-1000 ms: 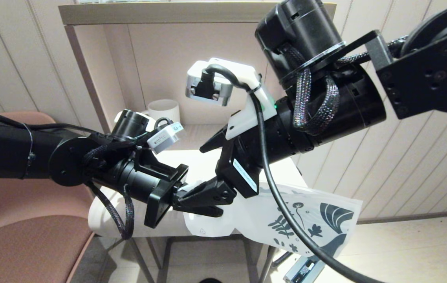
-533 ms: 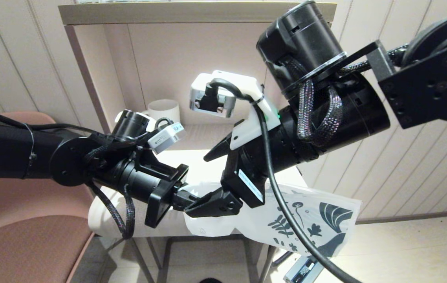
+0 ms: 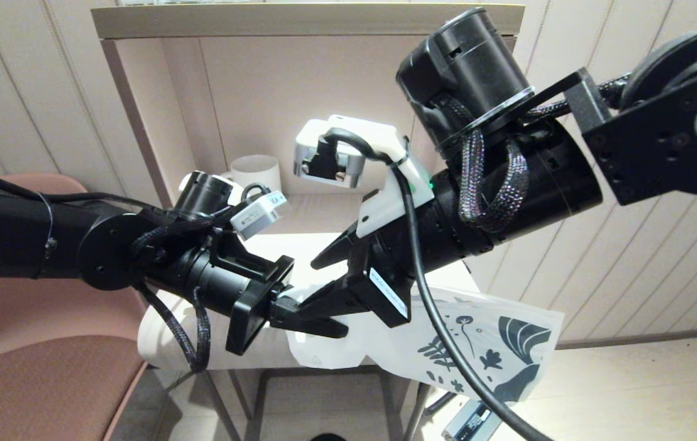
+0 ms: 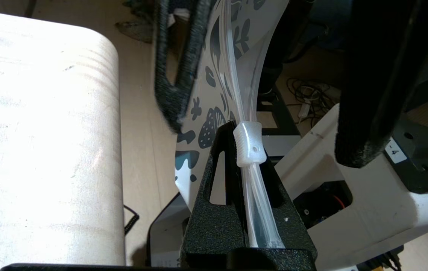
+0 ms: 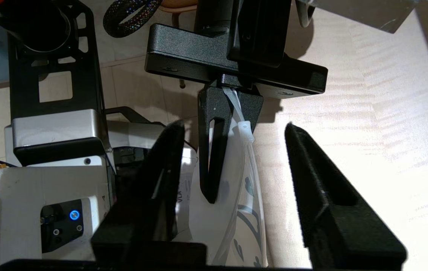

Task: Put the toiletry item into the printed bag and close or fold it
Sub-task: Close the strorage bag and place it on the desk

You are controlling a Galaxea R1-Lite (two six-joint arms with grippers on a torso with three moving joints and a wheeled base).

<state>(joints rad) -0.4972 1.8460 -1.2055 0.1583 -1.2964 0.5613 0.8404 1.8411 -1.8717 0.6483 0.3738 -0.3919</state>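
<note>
The printed bag (image 3: 489,349) hangs off the front edge of the small white table (image 3: 299,251), its blue leaf prints at the low right end. My left gripper (image 3: 330,329) is shut on the bag's clear zip strip (image 4: 255,210), just behind the translucent slider (image 4: 249,145). Half open and closing, my right gripper (image 3: 315,285) straddles the zip edge, one finger (image 5: 154,180) on either side of the slider (image 5: 246,131), touching nothing. The toiletry item is not visible in any view.
A white ribbed mug (image 3: 256,173) stands at the back of the wooden shelf alcove (image 3: 299,18). A pink chair (image 3: 36,367) is at the left. The robot's base (image 5: 48,158) and cables lie below the hanging bag.
The right gripper has begun to close, shifting slightly right and then back left and down toward the left gripper's tips. The left gripper keeps its hold on the zip strip.
</note>
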